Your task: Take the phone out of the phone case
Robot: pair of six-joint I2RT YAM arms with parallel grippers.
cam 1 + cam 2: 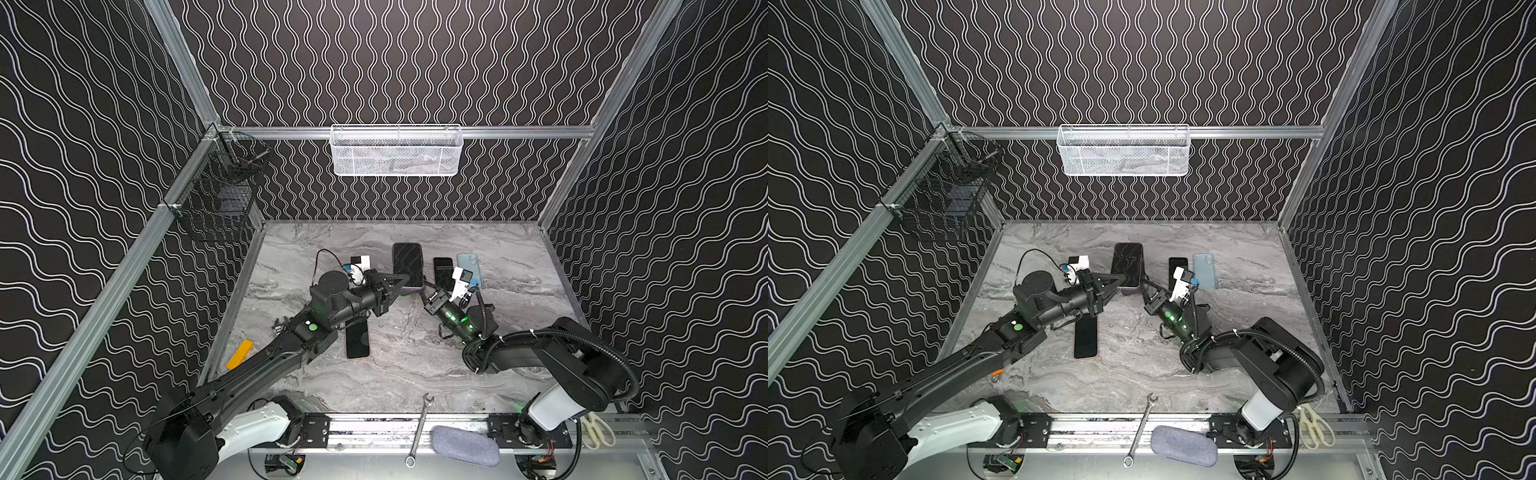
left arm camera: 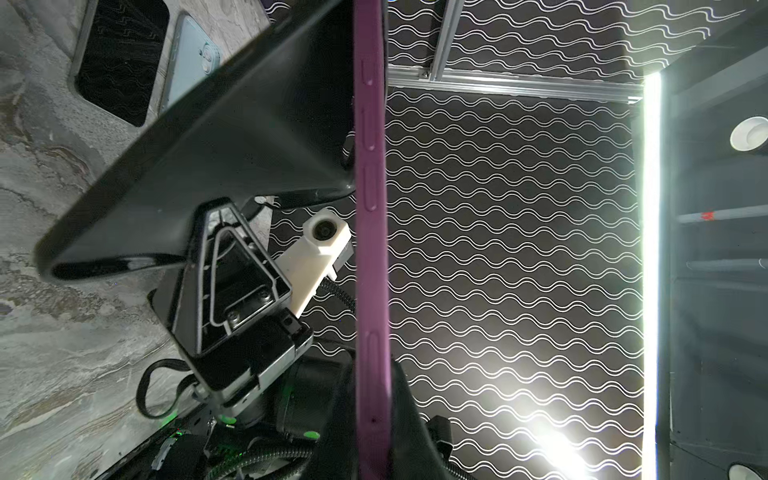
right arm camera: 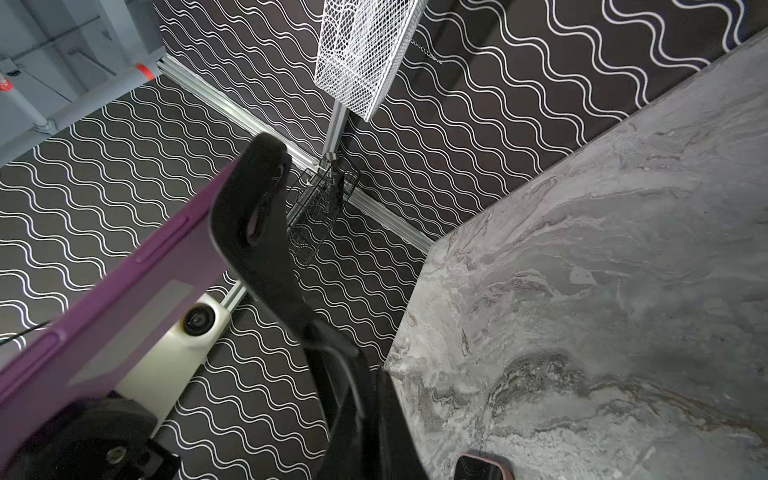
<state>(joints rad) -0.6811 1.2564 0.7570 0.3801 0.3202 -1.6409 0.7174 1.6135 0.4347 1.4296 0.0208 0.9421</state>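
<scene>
The phone (image 1: pixel 407 262) sits in a purple phone case (image 2: pixel 370 232), screen up, held off the marble table (image 1: pixel 415 365) at centre back in both top views. My left gripper (image 1: pixel 402 282) (image 2: pixel 372 374) is shut on the case's near edge, one finger on each face. My right gripper (image 1: pixel 423 287) is shut with the case's edge between its fingers. Its tips (image 3: pixel 266 174) pinch the case (image 3: pixel 104 311) at the near right corner. In a top view the phone (image 1: pixel 1128 264) hangs between the left gripper (image 1: pixel 1120 283) and the right gripper (image 1: pixel 1144 287).
A black phone (image 1: pixel 357 338) lies under the left arm. Another black phone (image 1: pixel 442 270) and a light blue one (image 1: pixel 471 266) lie behind the right wrist. Yellow block (image 1: pixel 240 354) front left. Wrench (image 1: pixel 419 430), grey pouch (image 1: pixel 464 445) and scissors (image 1: pixel 598 430) on the front rail. White basket (image 1: pixel 397 150) and black basket (image 1: pixel 220 199) on the walls.
</scene>
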